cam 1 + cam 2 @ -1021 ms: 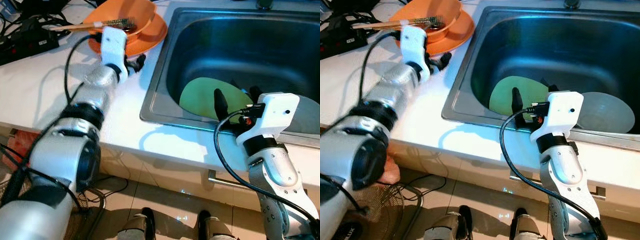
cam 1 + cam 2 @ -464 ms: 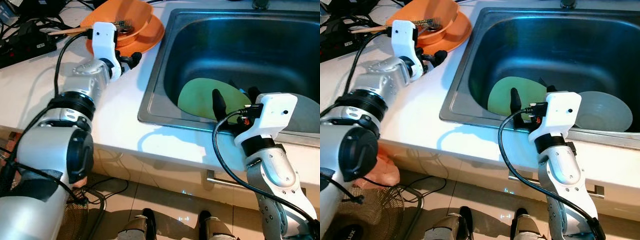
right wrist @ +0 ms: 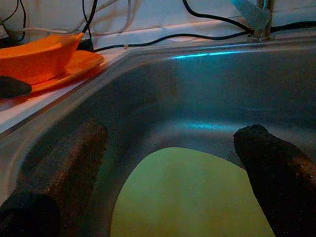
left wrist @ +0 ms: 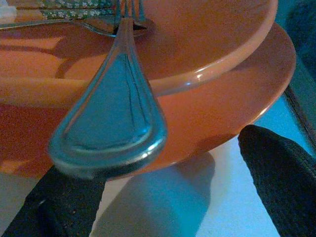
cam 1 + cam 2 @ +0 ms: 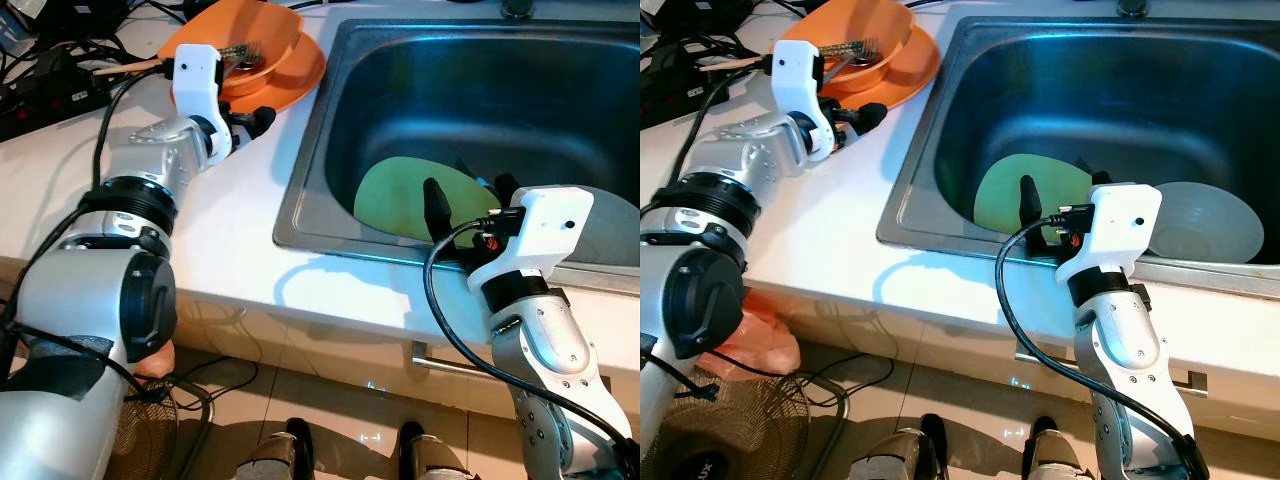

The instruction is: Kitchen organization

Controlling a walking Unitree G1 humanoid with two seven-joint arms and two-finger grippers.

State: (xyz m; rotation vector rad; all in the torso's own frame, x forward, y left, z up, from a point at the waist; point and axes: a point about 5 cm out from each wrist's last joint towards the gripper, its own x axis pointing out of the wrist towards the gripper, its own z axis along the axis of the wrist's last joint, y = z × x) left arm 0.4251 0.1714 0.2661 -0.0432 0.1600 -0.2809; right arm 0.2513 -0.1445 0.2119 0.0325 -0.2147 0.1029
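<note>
Orange bowl (image 5: 262,45) sits on orange plate (image 5: 300,72) at far left of white tabletop (image 5: 240,230), just beside sink (image 5: 300,190) rim. Fork (image 4: 111,118) lies in bowl w/ handle end sticking out over bowl rim toward left wrist cam; a wooden-handled utensil (image 5: 125,67) also rests across bowl, poking out to the left. Left gripper (image 5: 250,120) is at plate's near edge, low over tabletop, fingers (image 4: 284,182) spread apart & holding nothing; in left wrist view the fork handle hangs between them, not touched as far as can be seen. Right gripper (image 5: 468,200) reaches over sink's front rim, fingers (image 3: 276,177) wide open & empty, above green plate (image 5: 400,195) lying on sink floor. Pale bowl (image 5: 1200,225) sits in sink just right of green plate, partly hidden by right wrist housing. Black cables (image 5: 50,60) & a power strip (image 5: 60,95) on tabletop left of orange dishes. Tap base (image 3: 264,19) at sink's back edge. Floor fan (image 5: 730,430) low left on tiled floor (image 5: 330,400).
</note>
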